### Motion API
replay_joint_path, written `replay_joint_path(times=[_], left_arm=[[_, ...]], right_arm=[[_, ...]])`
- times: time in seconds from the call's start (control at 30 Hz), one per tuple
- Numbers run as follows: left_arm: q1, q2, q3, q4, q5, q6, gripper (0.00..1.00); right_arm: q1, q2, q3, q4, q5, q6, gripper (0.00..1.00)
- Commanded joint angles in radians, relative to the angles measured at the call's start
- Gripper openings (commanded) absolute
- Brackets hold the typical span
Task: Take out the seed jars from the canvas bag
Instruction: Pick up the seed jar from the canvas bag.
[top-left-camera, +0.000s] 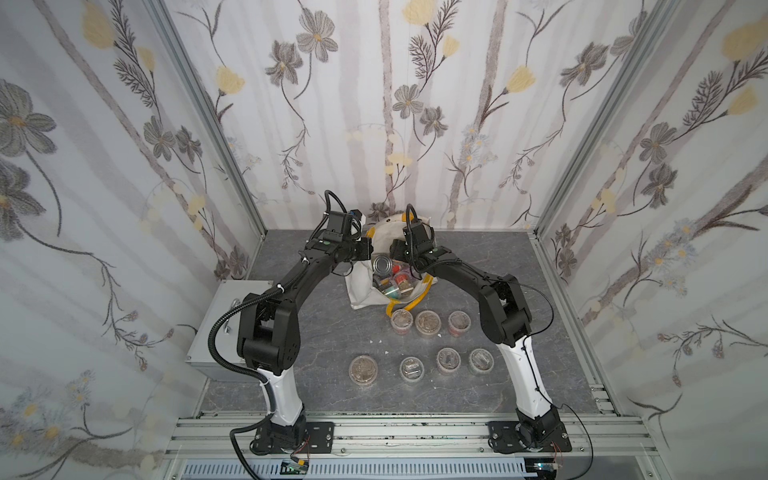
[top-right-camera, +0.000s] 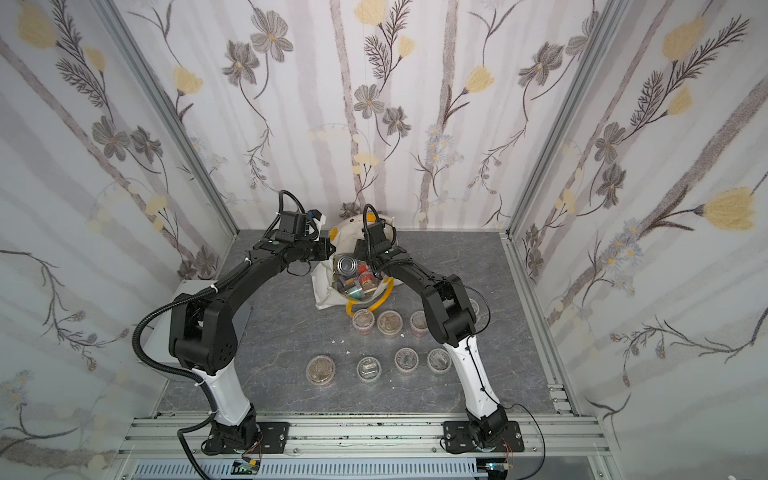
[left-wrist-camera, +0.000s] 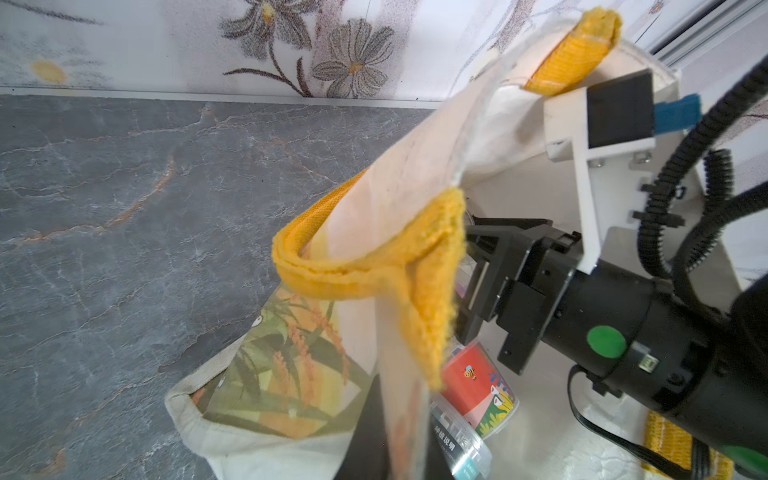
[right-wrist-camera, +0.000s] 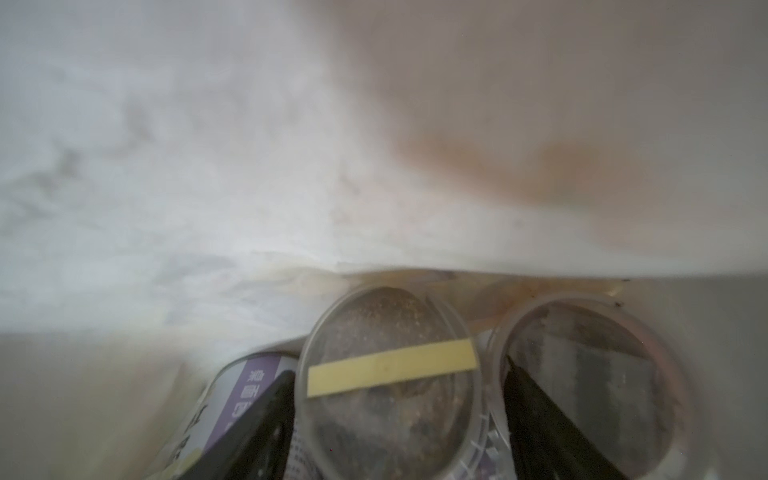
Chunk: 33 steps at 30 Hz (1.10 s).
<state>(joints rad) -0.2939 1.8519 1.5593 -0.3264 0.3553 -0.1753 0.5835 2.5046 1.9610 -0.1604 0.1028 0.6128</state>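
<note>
The canvas bag (top-left-camera: 360, 287) (top-right-camera: 325, 287) stands open at the back of the table, yellow handles drooping. My left gripper (top-left-camera: 365, 249) (left-wrist-camera: 405, 440) is shut on its rim fabric, holding the mouth up. My right gripper (right-wrist-camera: 397, 370) reaches inside the bag and is open, with one black finger (right-wrist-camera: 257, 415) on each side of a seed jar (right-wrist-camera: 390, 374) whose lid carries a yellow strip. A second jar (right-wrist-camera: 590, 374) lies beside it. A red-labelled jar (left-wrist-camera: 478, 386) also shows in the bag. Several seed jars (top-left-camera: 428, 322) (top-right-camera: 390, 322) stand in two rows on the table in front of the bag.
A silver tin can (top-left-camera: 382, 264) (top-right-camera: 348, 264) lies in the bag's mouth among the jars. A purple-labelled can (right-wrist-camera: 241, 395) touches my right gripper's finger. A grey metal box (top-left-camera: 212, 328) sits at the left table edge. Patterned walls close in three sides.
</note>
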Motion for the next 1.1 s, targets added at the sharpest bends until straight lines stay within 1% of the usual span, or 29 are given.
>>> replay_joint_path(times=[0.0, 0.1, 0.2, 0.4, 0.47, 0.63, 0.7, 0.87, 0.93, 1.07], left_arm=[[0.0, -0.003, 0.0, 0.019, 0.012, 0.016, 0.09], [0.0, -0.004, 0.001, 0.02, 0.016, 0.016, 0.09], [0.001, -0.007, -0.001, 0.021, 0.016, 0.013, 0.1], [0.002, -0.029, -0.008, 0.021, 0.01, 0.025, 0.2], [0.004, -0.041, -0.008, 0.02, 0.008, 0.026, 0.27], [0.006, -0.085, -0.015, 0.007, 0.008, 0.029, 0.57], [0.007, -0.112, -0.018, -0.007, 0.011, 0.027, 0.65], [0.01, -0.214, -0.052, -0.036, 0.046, -0.006, 0.79], [0.012, -0.27, -0.073, -0.046, 0.041, -0.062, 0.85], [0.015, -0.393, -0.12, -0.084, 0.028, -0.201, 0.93]], right_arm=[[-0.007, 0.035, 0.047, 0.013, -0.021, 0.012, 0.73], [-0.017, 0.047, 0.063, -0.001, -0.023, 0.034, 0.71], [-0.024, 0.042, 0.063, -0.008, -0.028, 0.05, 0.63], [-0.024, -0.028, 0.051, -0.009, -0.056, 0.062, 0.54], [-0.025, -0.059, 0.041, -0.005, -0.058, 0.067, 0.53], [-0.022, -0.163, -0.039, 0.029, -0.073, 0.101, 0.51], [-0.022, -0.213, -0.079, 0.039, -0.092, 0.121, 0.51], [-0.019, -0.357, -0.237, 0.125, -0.17, 0.2, 0.51], [-0.017, -0.417, -0.286, 0.145, -0.175, 0.207, 0.52], [-0.014, -0.547, -0.42, 0.255, -0.191, 0.215, 0.52]])
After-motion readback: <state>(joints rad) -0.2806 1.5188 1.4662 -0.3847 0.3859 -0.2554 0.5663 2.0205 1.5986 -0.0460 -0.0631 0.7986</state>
